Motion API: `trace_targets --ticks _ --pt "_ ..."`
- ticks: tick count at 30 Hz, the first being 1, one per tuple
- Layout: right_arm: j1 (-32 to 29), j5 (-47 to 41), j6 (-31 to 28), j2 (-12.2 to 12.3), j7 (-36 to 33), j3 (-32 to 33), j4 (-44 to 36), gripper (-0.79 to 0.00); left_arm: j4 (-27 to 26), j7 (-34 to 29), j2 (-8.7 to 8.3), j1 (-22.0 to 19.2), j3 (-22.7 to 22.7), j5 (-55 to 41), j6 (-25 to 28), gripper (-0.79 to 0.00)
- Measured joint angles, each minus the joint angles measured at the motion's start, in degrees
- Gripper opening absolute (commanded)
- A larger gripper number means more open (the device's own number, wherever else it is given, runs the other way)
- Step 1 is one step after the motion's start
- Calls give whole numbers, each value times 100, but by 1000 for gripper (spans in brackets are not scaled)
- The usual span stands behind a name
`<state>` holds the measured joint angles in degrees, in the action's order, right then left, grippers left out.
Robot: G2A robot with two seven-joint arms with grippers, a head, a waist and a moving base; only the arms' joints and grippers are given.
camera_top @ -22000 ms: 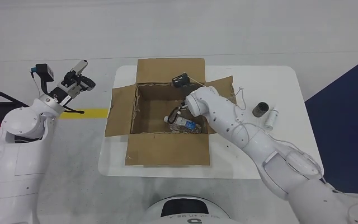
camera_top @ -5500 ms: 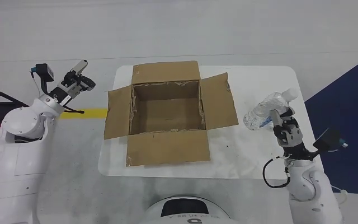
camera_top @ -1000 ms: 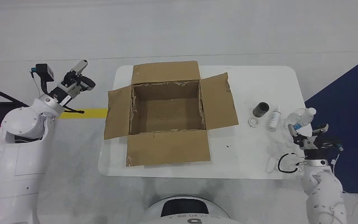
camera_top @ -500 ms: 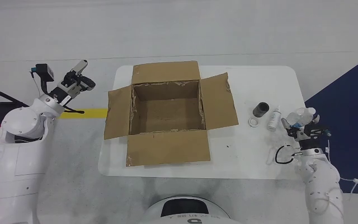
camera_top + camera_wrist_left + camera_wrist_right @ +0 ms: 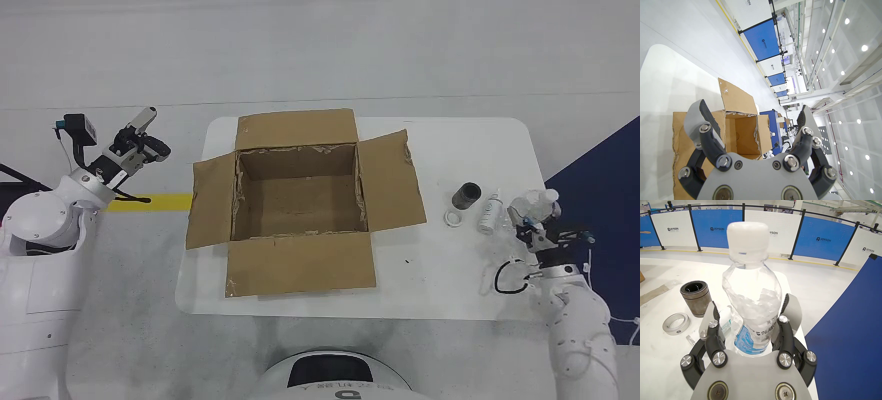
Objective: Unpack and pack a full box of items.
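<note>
Unpacking is seemingly ending: your right tool (image 5: 751,303) is straddling, pads (image 5: 716,313) slack, the upright crumpled clear plastic bottle (image 5: 751,285) at the white table's (image 5: 450,290) right edge, left tool (image 5: 753,109) hanging spread, so you're next gripping and lifting the bottle before repacking the brown cardboard box (image 5: 300,262).

We see bright, even light from rows of round ceiling lamps (image 5: 864,48), which flare white in the left wrist view. The white counter (image 5: 450,285) looks washed pale, and the box (image 5: 300,262) holds only soft shade inside. Both wrist views bow straight lines near their edges. The bottle cap (image 5: 747,234) glares almost white.
</note>
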<state>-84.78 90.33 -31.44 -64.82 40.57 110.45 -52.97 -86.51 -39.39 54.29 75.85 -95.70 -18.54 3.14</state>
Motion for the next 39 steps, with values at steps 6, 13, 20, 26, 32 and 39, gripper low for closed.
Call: trace_targets --ticks 6,13,20,26,32,39 --pt "73 -29 -159 53 15 -23 126 -785 0 0 0 0 0 0 0 0" --pt "5 -434 -635 133 446 175 251 -785 0 0 0 0 0 0 0 0" --pt "-195 -1362 -1268 153 821 422 224 -785 0 0 0 0 0 0 0 0" --pt "-308 -1578 -1406 165 697 490 122 -785 0 0 0 0 0 0 0 0" --pt "-306 -1574 -1404 165 701 488 124 -785 0 0 0 0 0 0 0 0" --pt "-104 -2690 -2031 17 373 133 -95 -785 0 0 0 0 0 0 0 0"
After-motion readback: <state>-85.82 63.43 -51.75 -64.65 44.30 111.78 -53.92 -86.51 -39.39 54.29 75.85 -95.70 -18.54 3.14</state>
